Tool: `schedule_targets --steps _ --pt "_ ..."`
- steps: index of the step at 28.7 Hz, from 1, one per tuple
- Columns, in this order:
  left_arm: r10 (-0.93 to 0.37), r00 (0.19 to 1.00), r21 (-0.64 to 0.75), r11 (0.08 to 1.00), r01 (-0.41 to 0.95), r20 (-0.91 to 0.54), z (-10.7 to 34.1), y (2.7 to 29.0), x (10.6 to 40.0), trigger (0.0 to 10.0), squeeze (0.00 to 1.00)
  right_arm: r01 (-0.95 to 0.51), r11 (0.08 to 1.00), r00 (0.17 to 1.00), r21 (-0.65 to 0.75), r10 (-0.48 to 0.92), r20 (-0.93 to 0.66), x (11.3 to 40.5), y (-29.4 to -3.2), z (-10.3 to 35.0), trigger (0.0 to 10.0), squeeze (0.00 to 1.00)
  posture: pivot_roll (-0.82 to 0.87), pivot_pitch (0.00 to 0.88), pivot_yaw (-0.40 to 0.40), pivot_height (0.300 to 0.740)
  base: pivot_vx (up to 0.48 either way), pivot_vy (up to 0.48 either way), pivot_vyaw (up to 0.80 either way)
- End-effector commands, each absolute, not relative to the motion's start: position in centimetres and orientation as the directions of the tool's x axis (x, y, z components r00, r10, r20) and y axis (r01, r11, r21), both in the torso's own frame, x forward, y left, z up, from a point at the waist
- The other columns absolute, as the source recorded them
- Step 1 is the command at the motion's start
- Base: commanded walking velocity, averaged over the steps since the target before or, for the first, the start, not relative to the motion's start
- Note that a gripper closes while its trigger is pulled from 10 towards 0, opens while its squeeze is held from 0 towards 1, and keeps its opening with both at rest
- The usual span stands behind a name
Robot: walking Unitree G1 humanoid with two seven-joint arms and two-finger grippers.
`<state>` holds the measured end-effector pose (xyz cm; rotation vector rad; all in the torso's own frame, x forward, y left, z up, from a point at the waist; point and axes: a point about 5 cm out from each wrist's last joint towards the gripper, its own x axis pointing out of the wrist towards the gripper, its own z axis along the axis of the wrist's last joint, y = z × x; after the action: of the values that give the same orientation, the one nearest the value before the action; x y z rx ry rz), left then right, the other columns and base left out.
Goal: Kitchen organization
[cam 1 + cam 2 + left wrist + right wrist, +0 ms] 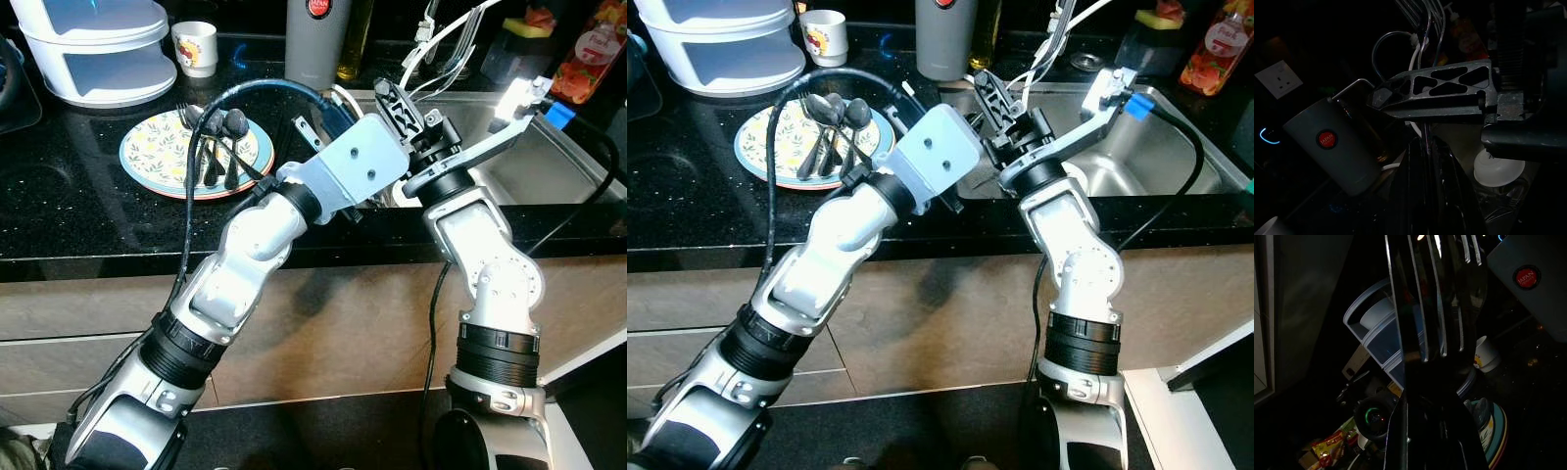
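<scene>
Spoons (217, 137) lie heaped on patterned plate (157, 147) on counter (59, 206).

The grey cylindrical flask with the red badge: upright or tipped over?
Upright. The grey cylindrical flask stands on its base on the black countertop, behind the patterned plate of cutlery.

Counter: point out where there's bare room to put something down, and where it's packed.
Free: the black counter in front of and left of the floral plate, out to its front edge. Crowded: the plate carries spoons; the back row holds the white container, cup and grey canister; both grippers, left and right, meet at the sink rim.
</scene>
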<state>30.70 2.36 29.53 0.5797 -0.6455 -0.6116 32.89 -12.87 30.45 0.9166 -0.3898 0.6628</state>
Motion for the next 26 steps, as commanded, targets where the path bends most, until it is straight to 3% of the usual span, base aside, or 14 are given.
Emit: schedule_targets --steps 1,5,6,13,14,16,19,22,26 --pt "-0.699 0.608 0.664 0.661 0.35 0.375 29.5 1.7 30.1 10.0 0.0 -0.635 0.463 0.769 0.618 0.303 0.563 33.2 -14.2 30.3 0.0 0.0 0.13 0.081 -0.074 0.74 0.0 0.0 0.0" --pt "-0.681 0.635 0.666 0.668 0.333 0.365 29.3 1.9 30.5 10.0 0.0 -0.632 0.468 0.771 0.618 0.294 0.565 33.2 -14.3 30.3 0.0 0.0 0.13 0.086 -0.073 0.74 0.0 0.0 0.0" --pt "-0.672 0.646 0.643 0.682 0.348 0.362 29.3 2.0 30.8 10.0 1.0 -0.63 0.473 0.772 0.617 0.293 0.564 33.2 -14.3 30.3 0.0 0.0 0.13 0.086 -0.073 0.74 0.0 0.0 0.0" --pt "-0.638 0.673 0.565 0.732 0.38 0.375 29.9 2.5 31.2 10.0 1.0 -0.614 0.493 0.784 0.616 0.29 0.549 33.4 -14.3 30.1 0.0 0.0 0.14 0.089 -0.072 0.74 0.0 0.0 0.0" --pt "-0.609 0.684 0.491 0.774 0.4 0.401 30.6 3.1 31.3 10.0 0.0 -0.599 0.509 0.794 0.618 0.282 0.538 33.5 -14.4 30.0 10.0 0.0 0.14 0.092 -0.071 0.74 0.0 0.0 0.0" --pt "-0.555 0.706 0.336 0.831 0.444 0.441 31.7 4.8 31.6 10.0 0.0 -0.552 0.544 0.825 0.632 0.243 0.511 34.1 -14.9 29.5 10.0 0.0 0.14 0.099 -0.068 0.74 0.0 0.0 0.0" --pt "-0.535 0.712 0.272 0.844 0.461 0.454 32.1 5.7 31.7 10.0 0.0 -0.527 0.558 0.839 0.641 0.222 0.497 34.4 -15.1 29.2 10.0 0.0 0.14 0.099 -0.068 0.74 0.0 0.0 0.0" --pt "-0.372 0.797 0.079 0.921 0.382 0.475 33.3 10.5 33.5 10.0 0.0 -0.279 0.674 0.94 0.684 0.048 0.336 37.9 -17.8 26.7 10.0 0.0 0.17 0.104 -0.073 0.74 0.0 0.0 0.0" --pt "-0.258 0.852 0.016 0.959 0.281 0.456 33.2 13.1 34.4 10.0 0.0 -0.04 0.775 0.982 0.63 -0.085 0.167 40.4 -19.5 24.3 10.0 0.0 0.18 0.104 -0.079 0.74 0.0 0.0 0.0"
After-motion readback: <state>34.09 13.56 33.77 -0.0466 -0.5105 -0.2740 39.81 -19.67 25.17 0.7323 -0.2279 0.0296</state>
